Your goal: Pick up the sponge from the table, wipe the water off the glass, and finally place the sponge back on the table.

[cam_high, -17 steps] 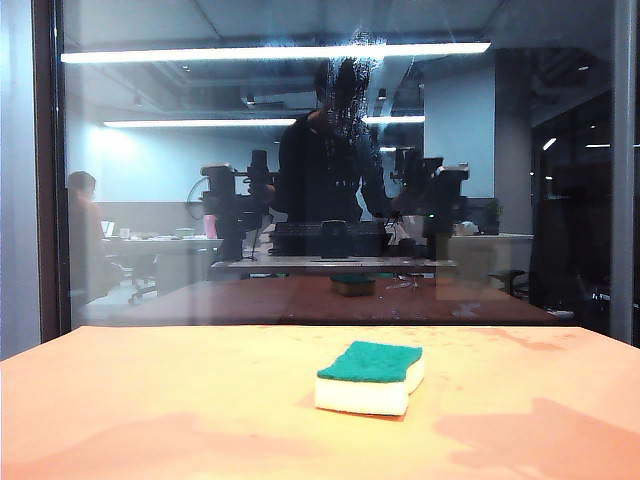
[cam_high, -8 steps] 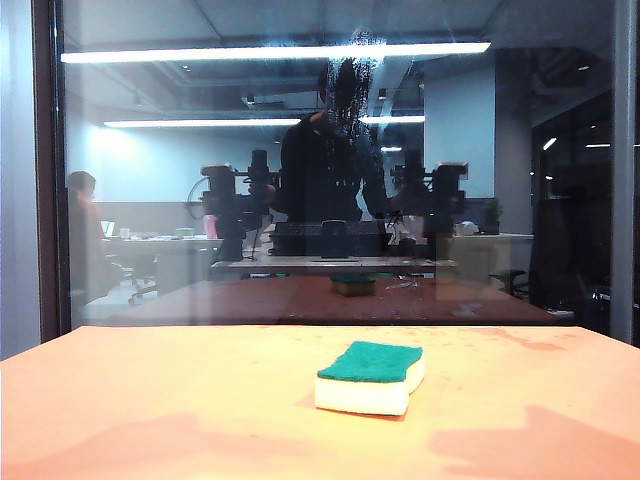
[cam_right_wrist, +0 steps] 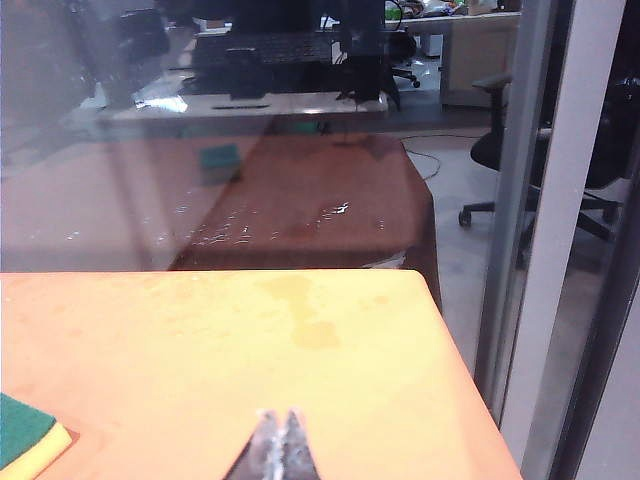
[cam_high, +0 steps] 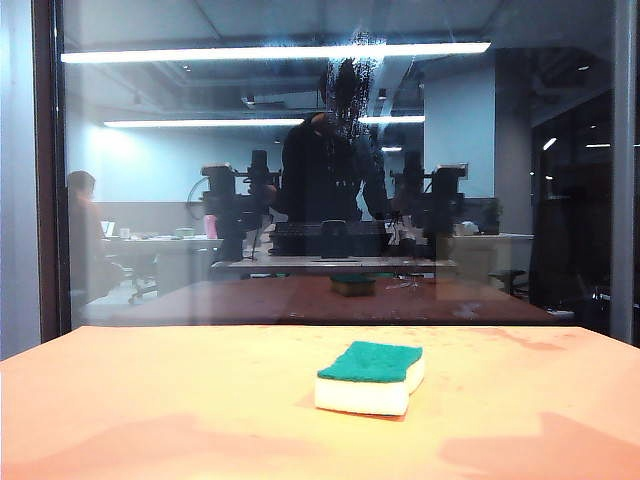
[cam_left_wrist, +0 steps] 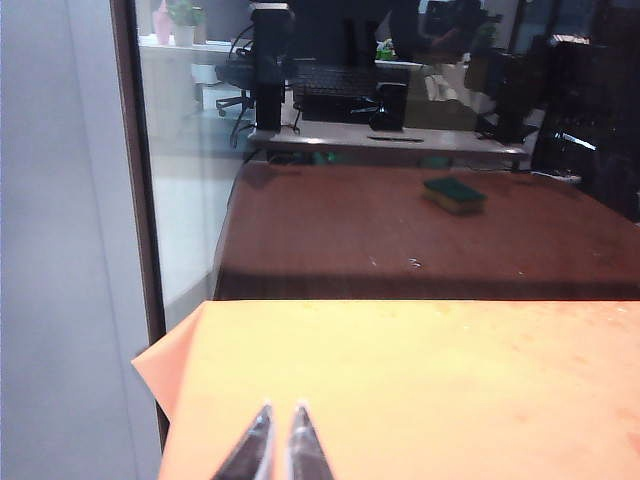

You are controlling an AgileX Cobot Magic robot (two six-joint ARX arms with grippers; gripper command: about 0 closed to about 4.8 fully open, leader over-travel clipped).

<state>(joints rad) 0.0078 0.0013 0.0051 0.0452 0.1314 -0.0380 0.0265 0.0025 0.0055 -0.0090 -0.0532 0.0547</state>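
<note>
The small rectangular sponge point(cam_high: 371, 377), a dark green scouring layer over thicker pale cream foam, lies flat on the broad matte orange-tan bench point(cam_high: 150, 400), a little right of the middle in the exterior view and well short of the pane. Nothing touches it.

Behind the bench's far edge stands the large upright transparent glass point(cam_high: 180, 180) with dark frame edges, mirroring a dim office with ceiling light strips. High on it, near the middle, sits a patch of water point(cam_high: 352, 75), tiny whitish droplets and thin streaks.

The left pincer point(cam_left_wrist: 279, 425) hangs over the bench near its corner by the dark frame, tips nearly together and empty. The right pincer point(cam_right_wrist: 279, 428) hangs over the opposite end, tips pressed together and empty, with a corner of the sponge point(cam_right_wrist: 28, 432) off to one side, apart from it.
</note>
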